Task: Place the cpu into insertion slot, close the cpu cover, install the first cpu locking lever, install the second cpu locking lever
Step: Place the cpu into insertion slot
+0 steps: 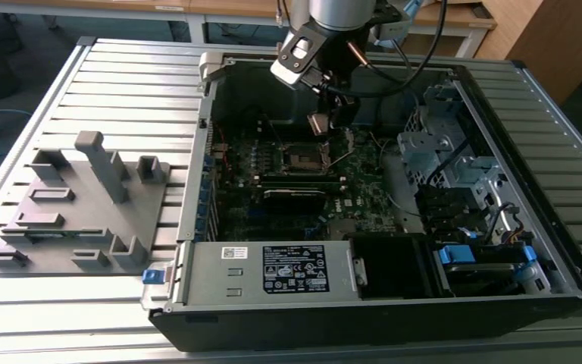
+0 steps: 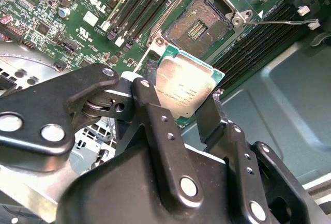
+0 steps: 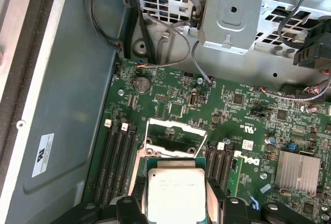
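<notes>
Hovering over the open black and grey computer case [image 1: 372, 326], the black two-finger gripper [image 1: 321, 120] has the small flat square cpu [image 1: 320, 123], dull silvery-grey metal on top, pinched in a narrow grip. The jaws are closed on two opposite edges of the chip.

The second wrist view shows the gripper [image 2: 183, 90] well. One black finger [image 2: 149, 97] is on one edge and its partner on the far edge. The cpu [image 2: 187, 84] is clear of the green motherboard [image 2: 83, 6] and touches nothing but the gripper. Just beyond it lies the small square insertion slot [image 2: 199, 27], dark centre and thin silvery rim, uncovered, with the long narrow black memory slots [image 2: 137, 4] beside it.

In the exterior view the insertion slot [image 1: 305, 158] sits near the middle of the board. The chip hangs above it, a touch toward the far wall of the case.

In the first wrist view the cpu [image 3: 176, 195] is in the grip. Right past it is the thin silvery square cpu cover [image 3: 173, 123], a frame with a window through its middle, standing raised off the socket.

Off to the exterior view's left, a grey plastic fixture plate [image 1: 69, 205] rests on the slatted aluminium table [image 1: 119, 76], well apart from the case.
</notes>
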